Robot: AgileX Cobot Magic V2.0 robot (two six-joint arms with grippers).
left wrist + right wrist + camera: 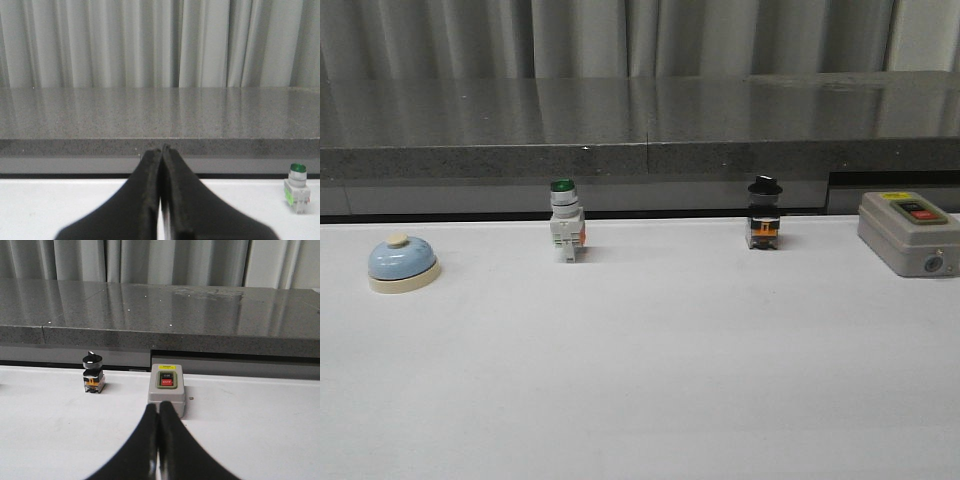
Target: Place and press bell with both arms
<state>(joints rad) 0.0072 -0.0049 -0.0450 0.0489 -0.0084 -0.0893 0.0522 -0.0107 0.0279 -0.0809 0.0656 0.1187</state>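
Note:
The light-blue bell (403,262) with its cream base and knob sits on the white table at the far left in the front view. Neither arm shows in the front view. My left gripper (161,149) shows only in the left wrist view: its black fingers are pressed together, holding nothing, and the bell is out of that view. My right gripper (158,405) shows only in the right wrist view, shut and empty, its tips just in front of the grey box (166,394).
A green-capped white push-button switch (565,220) and a black-knobbed switch (763,214) stand along the table's back edge; they also show in the wrist views (297,187) (93,372). The grey box with red and green buttons (910,233) sits at the far right. A dark stone ledge (640,125) runs behind.

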